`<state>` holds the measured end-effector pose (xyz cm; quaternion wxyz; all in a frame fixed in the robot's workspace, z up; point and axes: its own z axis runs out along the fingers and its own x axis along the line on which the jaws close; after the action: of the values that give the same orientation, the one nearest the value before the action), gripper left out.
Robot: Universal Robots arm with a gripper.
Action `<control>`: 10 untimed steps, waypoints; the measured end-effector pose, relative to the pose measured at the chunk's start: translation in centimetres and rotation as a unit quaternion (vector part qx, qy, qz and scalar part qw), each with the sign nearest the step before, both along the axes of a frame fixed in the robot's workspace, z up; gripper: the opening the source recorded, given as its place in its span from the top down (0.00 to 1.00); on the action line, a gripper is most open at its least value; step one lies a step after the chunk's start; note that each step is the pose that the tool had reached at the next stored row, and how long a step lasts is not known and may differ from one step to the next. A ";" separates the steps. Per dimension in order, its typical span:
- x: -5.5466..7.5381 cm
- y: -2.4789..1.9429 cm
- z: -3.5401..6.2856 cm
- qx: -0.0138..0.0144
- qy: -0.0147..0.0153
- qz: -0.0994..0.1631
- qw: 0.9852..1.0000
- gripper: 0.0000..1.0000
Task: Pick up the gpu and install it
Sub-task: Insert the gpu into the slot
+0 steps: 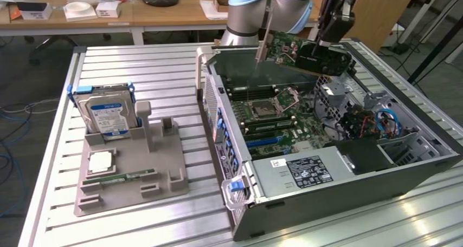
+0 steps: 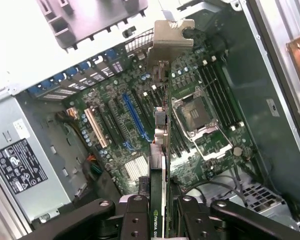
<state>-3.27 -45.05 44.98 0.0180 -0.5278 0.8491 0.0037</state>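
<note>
Already the pick-up looks done. At the exterior view's left, a grey holder (image 1: 130, 171) on the bench (image 1: 145, 68) carries the hard drive (image 1: 107, 114) and a RAM stick (image 1: 119, 178). Toward the centre lies the open computer case (image 1: 347, 203), its motherboard (image 1: 271, 117) exposed. In the upper right of that view the gpu (image 1: 300, 51) hangs above the case, not yet seated in any slot. The claw (image 1: 323, 41) is closed narrow on the card, its fingers (image 2: 135, 215) pinching either face.
</note>
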 end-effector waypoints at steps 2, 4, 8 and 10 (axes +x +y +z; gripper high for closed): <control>0.0 0.00 0.00 0.000 0.000 0.013 1.000 0.74; 0.0 0.00 0.00 0.000 0.000 0.025 1.000 0.74; 0.0 0.00 0.00 0.000 0.000 0.049 0.999 0.74; 0.0 0.00 0.00 0.000 0.000 0.061 0.998 0.74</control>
<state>-3.27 -45.05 44.98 0.0178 -0.5787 0.8154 0.0048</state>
